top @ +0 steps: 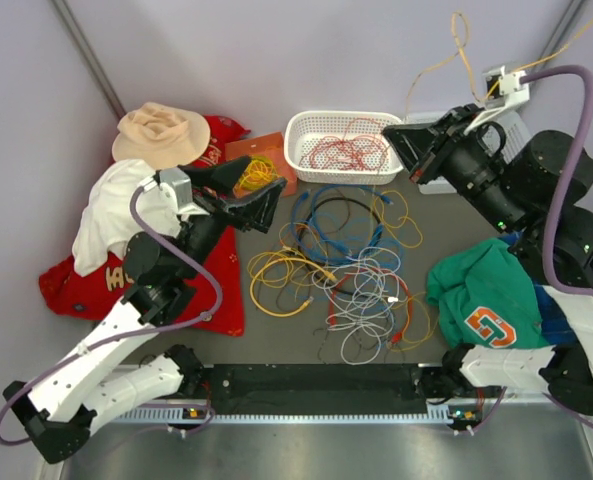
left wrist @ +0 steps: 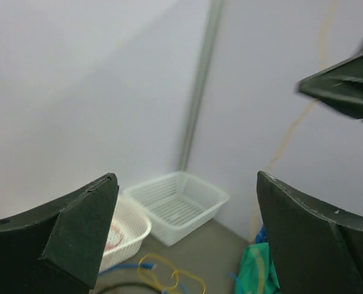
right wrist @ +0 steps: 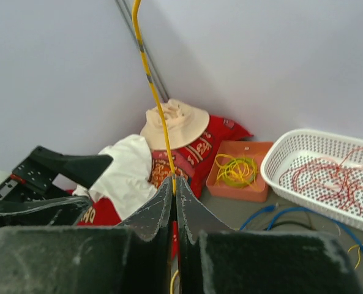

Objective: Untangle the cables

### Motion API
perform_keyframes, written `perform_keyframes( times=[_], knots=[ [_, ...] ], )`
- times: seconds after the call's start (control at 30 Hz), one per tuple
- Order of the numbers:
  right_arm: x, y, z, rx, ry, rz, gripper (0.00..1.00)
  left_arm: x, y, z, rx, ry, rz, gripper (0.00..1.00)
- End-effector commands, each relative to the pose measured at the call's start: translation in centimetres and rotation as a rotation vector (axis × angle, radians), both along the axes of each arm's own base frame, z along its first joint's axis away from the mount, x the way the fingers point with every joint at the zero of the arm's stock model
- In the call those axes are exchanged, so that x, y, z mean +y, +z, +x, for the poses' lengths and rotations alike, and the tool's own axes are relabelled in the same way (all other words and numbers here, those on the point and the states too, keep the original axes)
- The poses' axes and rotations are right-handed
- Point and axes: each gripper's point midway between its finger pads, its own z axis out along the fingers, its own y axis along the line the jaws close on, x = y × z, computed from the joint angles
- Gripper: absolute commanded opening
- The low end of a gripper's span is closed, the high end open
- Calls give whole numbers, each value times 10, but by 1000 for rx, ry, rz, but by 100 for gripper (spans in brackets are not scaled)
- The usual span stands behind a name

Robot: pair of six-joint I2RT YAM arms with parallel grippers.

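Yellow, blue, white, black and red-orange cables (top: 348, 272), thin wires looped over one another in a loose heap, lie to the right of the left gripper (top: 266, 203) and nearer the bases than the right gripper (top: 394, 135), touching neither.

Left wrist: jaws spread wide, nothing between them. Blue and yellow loops show low beyond the tips.

Right wrist: jaws pressed together on a yellow cable (right wrist: 152, 92), which rises taut from the tips.

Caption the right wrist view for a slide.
Right tool shut on a yellow cable, beige hat and white basket behind.
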Motion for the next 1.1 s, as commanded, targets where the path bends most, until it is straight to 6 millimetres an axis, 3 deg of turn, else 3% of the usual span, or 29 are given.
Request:
perform_keyframes(
  times=[0.0, 0.23, 0.6, 0.67, 0.83, 1.07],
  knots=[
    [12, -19, -5, 97, 60, 20, 0, -35, 55, -59, -411, -287, -45, 98],
    [19, -32, -15, 190, 116, 39, 0, -70, 54, -71, -556, -444, -12, 98],
    [36, -47, -23, 303, 190, 30, 0, -110, 40, -61, -573, -534, 58, 97],
    [38, -51, -22, 310, 196, 28, 0, -118, 35, -57, -550, -563, 67, 93],
    [41, -56, -22, 319, 204, 21, 0, -133, 29, -51, -508, -620, 63, 62],
    [44, -60, -22, 319, 214, 18, 0, -149, 13, -41, -432, -657, 72, 38]
  ],
)
